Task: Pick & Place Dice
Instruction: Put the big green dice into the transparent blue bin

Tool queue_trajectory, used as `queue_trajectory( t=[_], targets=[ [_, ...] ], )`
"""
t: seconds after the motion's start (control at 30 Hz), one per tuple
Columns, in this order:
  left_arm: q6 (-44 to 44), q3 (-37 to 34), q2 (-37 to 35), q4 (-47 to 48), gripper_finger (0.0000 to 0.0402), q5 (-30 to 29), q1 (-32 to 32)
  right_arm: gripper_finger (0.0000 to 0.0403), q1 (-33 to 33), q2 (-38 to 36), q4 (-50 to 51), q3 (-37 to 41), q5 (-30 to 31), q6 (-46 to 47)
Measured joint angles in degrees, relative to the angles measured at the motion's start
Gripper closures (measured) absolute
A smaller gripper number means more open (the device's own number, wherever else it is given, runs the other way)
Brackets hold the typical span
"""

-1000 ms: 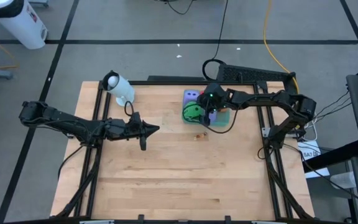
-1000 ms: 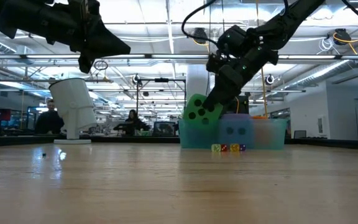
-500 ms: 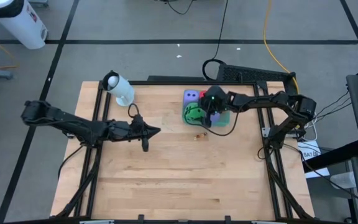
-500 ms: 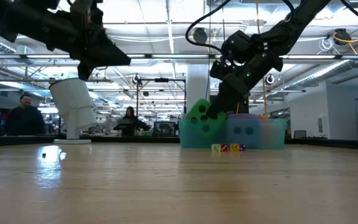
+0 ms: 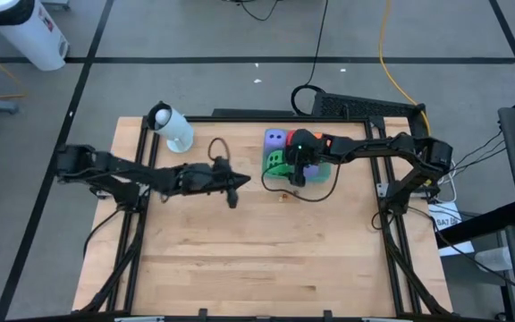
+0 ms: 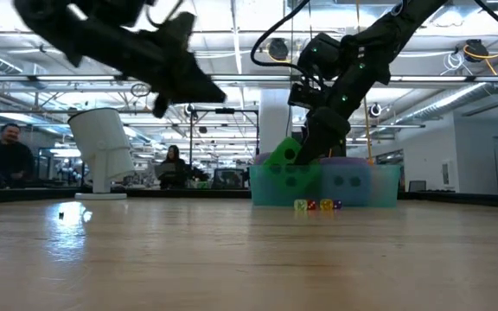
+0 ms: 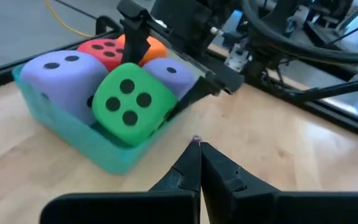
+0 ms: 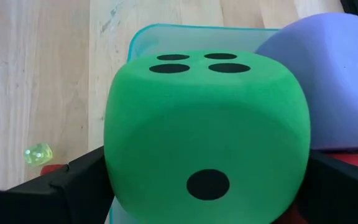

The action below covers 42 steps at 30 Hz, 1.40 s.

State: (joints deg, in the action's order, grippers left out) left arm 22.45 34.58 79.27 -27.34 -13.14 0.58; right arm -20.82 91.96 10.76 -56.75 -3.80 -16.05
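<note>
The green die [image 7: 128, 102] is in my right gripper [image 5: 288, 168] at the left end of the translucent green tray [image 7: 107, 152], tilted, with its lower part inside the tray's walls. Two purple dice [image 7: 61, 70] [image 7: 168, 73], the red die [image 7: 101, 48] and the orange die [image 7: 155, 47] lie in the tray behind it. My left gripper [image 5: 233, 186] is shut and touches nothing. It hovers above the table left of the tray, pointing at it. My right gripper pinches the green die between its two fingers [image 8: 73, 180], one on each of two opposite faces [image 8: 120, 155]. The fingers come from the table's right, slanting down. The die is tilted over the tray's left end; whether its underside rests on anything is hidden by the tray wall.
Several tiny dice [image 6: 318, 206] lie on the table just in front of the tray; a yellow one [image 8: 38, 154] shows in the right wrist view. A white cylinder-shaped object [image 5: 173, 128] stands near the table's far left. Bare wood lies toward the near edge. People sit in the room behind.
My left arm has reached toward the table's right, bringing its shut gripper closer to the tray. My right gripper has kept hold of the green die and turned more upright; the die has shifted slightly at the tray's left end.
</note>
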Motion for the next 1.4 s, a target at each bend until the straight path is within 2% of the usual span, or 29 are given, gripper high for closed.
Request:
queue_trajectory(
  t=[0.13, 0.47, 0.63, 0.8, 0.97, 1.2, 1.4],
  targets=[
    [-1.6, 6.7, 6.1, 0.8, 0.0393, 3.8, 3.0, 0.0004, 0.0, 0.0, -0.2, 0.0, -0.2, -0.3],
    [-2.4, 20.7, 20.7, 4.2, 0.0399, 9.3, 7.6, 0.0004, 0.0, -0.1, -0.2, -0.1, -0.7, -0.1],
    [-3.8, 26.8, 23.8, 6.4, 0.0396, 10.6, 7.8, 0.0004, 0.0, -0.1, 0.0, -0.2, -0.8, -0.1],
    [-5.5, 33.3, 26.4, 16.0, 0.0396, 10.4, 8.9, 0.0004, 0.0, -0.2, 0.2, -0.2, -1.0, -0.1],
    [-5.9, 35.4, 28.8, 19.1, 0.0399, 10.3, 10.2, 0.0004, 0.1, -0.2, 0.3, -0.2, -1.0, -0.1],
    [-6.4, 35.4, 29.8, 18.5, 0.0398, 11.2, 11.0, 0.0004, 0.8, -0.2, 0.3, -0.2, -1.6, -1.1],
    [-4.7, 35.6, 29.8, 20.7, 0.0397, 10.9, 11.1, 0.0004, 1.2, -0.2, 0.3, -0.2, 0.4, -2.7]
  ],
)
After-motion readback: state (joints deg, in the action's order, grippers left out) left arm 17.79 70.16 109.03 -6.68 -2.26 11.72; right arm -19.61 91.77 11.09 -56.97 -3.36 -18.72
